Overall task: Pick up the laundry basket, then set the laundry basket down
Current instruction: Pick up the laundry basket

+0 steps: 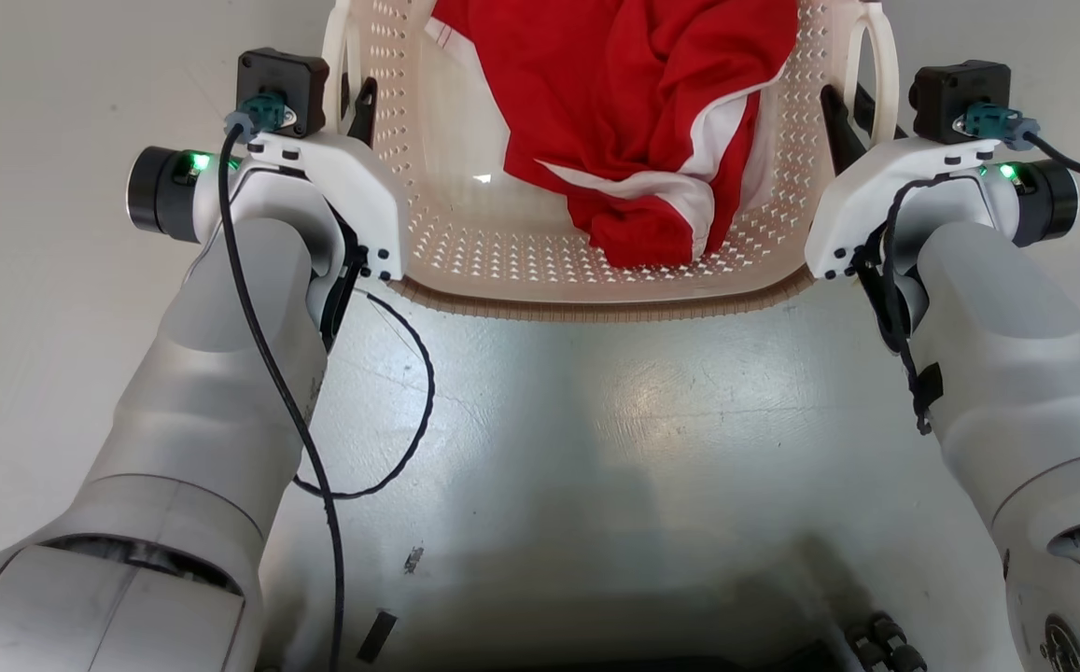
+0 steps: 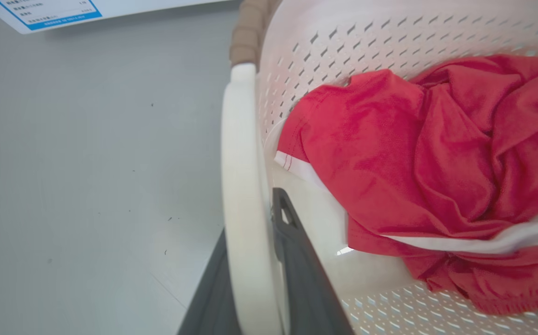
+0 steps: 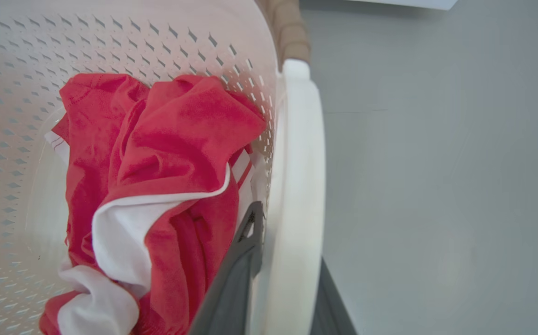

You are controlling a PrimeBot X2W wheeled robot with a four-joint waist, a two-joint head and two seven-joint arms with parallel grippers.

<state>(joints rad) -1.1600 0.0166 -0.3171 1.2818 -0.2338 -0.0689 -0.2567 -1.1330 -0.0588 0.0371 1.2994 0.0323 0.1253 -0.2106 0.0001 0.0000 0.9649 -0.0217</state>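
The laundry basket (image 1: 465,187), cream-white and perforated with a brown woven-look rim (image 1: 596,303), lies straight ahead between my two arms. A crumpled red and white garment (image 1: 633,103) fills it. My left gripper (image 1: 357,103) is shut on the basket's left loop handle (image 2: 241,163), with one dark finger (image 2: 292,251) inside the loop and one outside. My right gripper (image 1: 848,112) is shut the same way on the right loop handle (image 3: 301,153), with its inner finger (image 3: 238,260) clear of the garment (image 3: 166,153). I cannot tell whether the basket touches the floor.
Pale grey floor (image 1: 54,327) stretches on both sides and below the basket. A black cable (image 1: 409,401) loops off my left forearm. A white panel with a blue-edged label (image 2: 41,11) lies beyond the basket's left side. My own dark base (image 1: 652,644) is at the bottom.
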